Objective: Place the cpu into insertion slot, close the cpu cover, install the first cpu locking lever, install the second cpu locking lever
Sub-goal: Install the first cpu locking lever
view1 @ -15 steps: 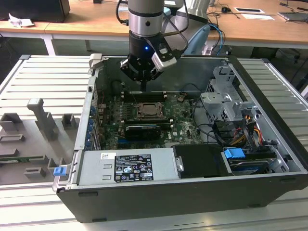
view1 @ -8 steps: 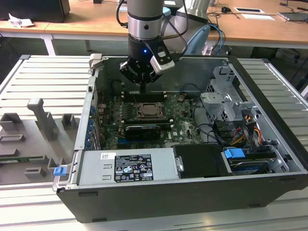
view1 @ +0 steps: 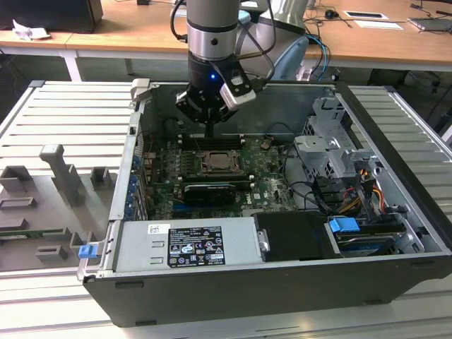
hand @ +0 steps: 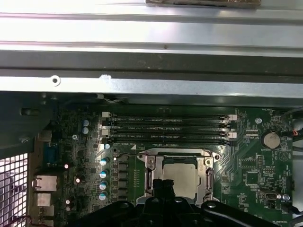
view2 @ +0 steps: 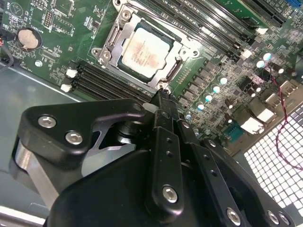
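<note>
Cpu (view2: 142,51) is sitting in the insertion slot (view1: 222,164), mid-board inside the open computer case (view1: 247,293), and the cpu cover (view2: 112,40) is seemingly lying flat around the cpu. The gripper (view2: 162,97) is hovering just beside the slot's corner, its jaws looking pressed together and carrying nothing. A thin wire lever (hand: 127,155) is running between the slot and the memory slots (hand: 165,127); whether it is latched I cannot tell. The risk, as I am judging it: narrow tips slipping off that springy wire and scraping nearby board parts, or pressing the cover askew. A printed label (view1: 194,246) is showing on the near grey housing (view1: 134,247); I am leaving its print unread.
</note>
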`<control>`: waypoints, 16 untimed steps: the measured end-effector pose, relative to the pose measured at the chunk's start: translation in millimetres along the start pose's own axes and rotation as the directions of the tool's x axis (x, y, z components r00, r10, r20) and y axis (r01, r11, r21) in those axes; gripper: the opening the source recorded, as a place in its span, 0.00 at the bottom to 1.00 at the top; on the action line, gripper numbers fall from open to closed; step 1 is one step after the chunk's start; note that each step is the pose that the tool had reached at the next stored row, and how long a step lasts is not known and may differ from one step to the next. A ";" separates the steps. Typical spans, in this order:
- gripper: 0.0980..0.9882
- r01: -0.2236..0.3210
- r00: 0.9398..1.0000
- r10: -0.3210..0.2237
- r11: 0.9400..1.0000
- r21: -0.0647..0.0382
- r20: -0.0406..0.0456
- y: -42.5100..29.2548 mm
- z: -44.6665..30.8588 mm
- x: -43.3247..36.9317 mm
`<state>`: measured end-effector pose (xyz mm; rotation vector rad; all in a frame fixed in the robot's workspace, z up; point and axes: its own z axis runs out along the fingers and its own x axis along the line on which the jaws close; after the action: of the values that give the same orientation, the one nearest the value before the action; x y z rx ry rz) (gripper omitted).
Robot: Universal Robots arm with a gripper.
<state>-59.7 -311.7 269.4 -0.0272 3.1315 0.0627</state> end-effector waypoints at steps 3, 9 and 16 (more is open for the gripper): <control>0.01 -0.006 1.000 0.006 1.000 0.000 0.000 0.0 1.3 0.0; 0.01 -0.028 1.000 0.028 1.000 0.000 0.001 -0.2 8.5 6.0; 0.01 -0.008 1.000 0.008 1.000 0.000 0.000 0.3 10.3 27.6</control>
<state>-87.2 -311.4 258.8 -0.0152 3.1314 0.0627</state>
